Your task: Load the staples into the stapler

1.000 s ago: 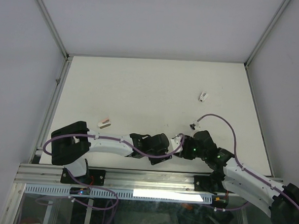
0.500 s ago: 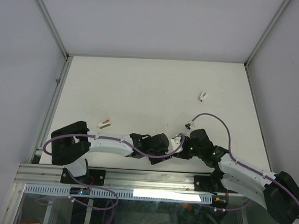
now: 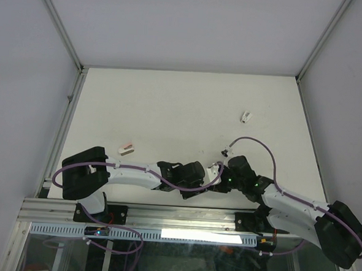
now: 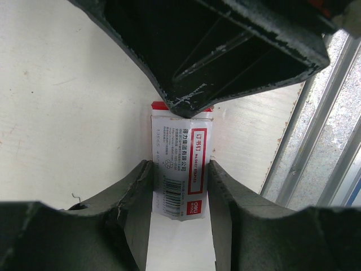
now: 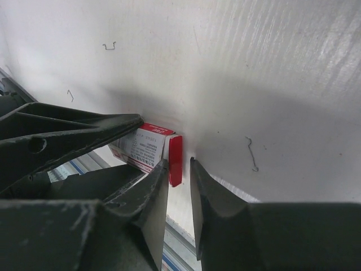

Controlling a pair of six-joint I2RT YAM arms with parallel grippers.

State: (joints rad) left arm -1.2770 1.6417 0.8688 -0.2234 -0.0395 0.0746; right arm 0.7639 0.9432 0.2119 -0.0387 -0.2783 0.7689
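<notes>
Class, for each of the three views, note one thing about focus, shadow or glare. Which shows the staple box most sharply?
Left wrist view: the staple box is sharpest, print and barcode crisp, between dark fingers. Right wrist view: near fingers soft and dark, with a shadow on the table by the box. Top view: even light, box barely visible.

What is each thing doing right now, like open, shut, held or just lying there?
Small white cardboard staples box with a red label: gripped by its sides, red end flap swung open.
Left gripper: shut on the box.
Right gripper: open, fingers either side of the flap.
Small pink oblong piece: lying loose, untouched.
Small white piece: lying loose, untouched.
</notes>
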